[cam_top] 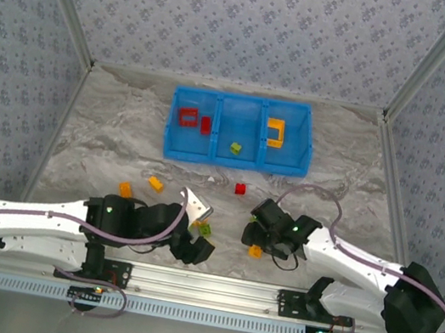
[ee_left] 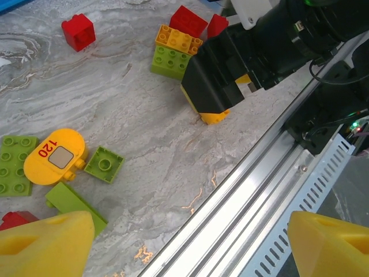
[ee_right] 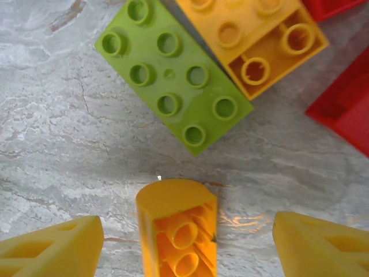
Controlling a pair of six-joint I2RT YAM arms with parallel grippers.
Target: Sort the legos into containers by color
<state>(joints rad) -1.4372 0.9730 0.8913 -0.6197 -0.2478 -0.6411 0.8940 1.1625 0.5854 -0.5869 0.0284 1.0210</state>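
Observation:
The blue bin (cam_top: 232, 158) stands at the back; its left compartment holds a red frame (cam_top: 188, 116) and a red brick (cam_top: 206, 125), the middle one a green brick (cam_top: 235, 147), the right one an orange-yellow frame (cam_top: 275, 132). My right gripper (ee_right: 184, 248) (cam_top: 259, 240) is open and low over the table. An orange-yellow brick (ee_right: 176, 228) (ee_left: 214, 117) lies on its side between the fingers, touching neither. Ahead of it lie a green brick (ee_right: 173, 72) and an orange brick (ee_right: 253, 34). My left gripper (ee_left: 190, 248) (cam_top: 195, 248) is open and holds nothing.
Loose bricks lie near the left gripper: a yellow round piece marked 120 (ee_left: 55, 157), a small green square (ee_left: 104, 164), a green slab (ee_left: 75, 202). A red brick (cam_top: 240, 189) and two orange ones (cam_top: 155, 182) (cam_top: 125, 189) sit mid-table. The aluminium rail (ee_left: 259, 190) runs along the near edge.

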